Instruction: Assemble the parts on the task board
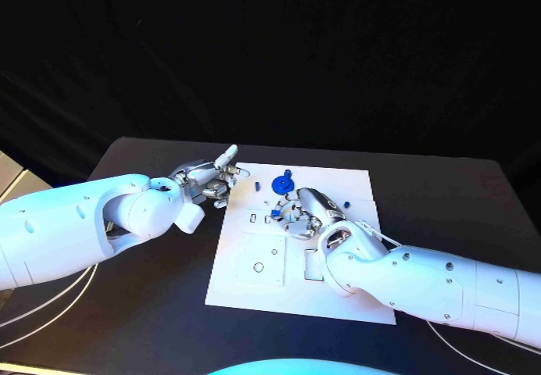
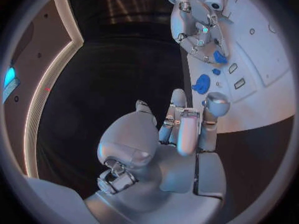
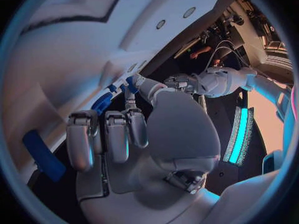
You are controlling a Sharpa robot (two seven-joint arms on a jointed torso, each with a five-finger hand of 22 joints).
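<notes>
Near edge of worktop: cables trail beside both white arms. The task board lies mid-worktop, a white plate w/ cut-outs; its near half is bare, and the right arm crosses its right edge, hiding that part.

Right robot hand sits over the board's middle, fingers curled above it, beside the slots. A small blue part shows at its fingertips, touching them; whether it's actually pinched or just under the fingers, can't tell, since the fingers cover most of it. In the right wrist view a blue bit peeks at the fingertips and a longer blue piece lies on the board beside the palm, in full view.

Further back, a round blue part stands near the board's far edge, just beyond the right robot hand, apart from it. A tiny blue piece lies just beside it, too small to make out.

Left robot hand hovers at the board's far left corner, fingers spread, holding nothing, near the round part but not touching.
</notes>
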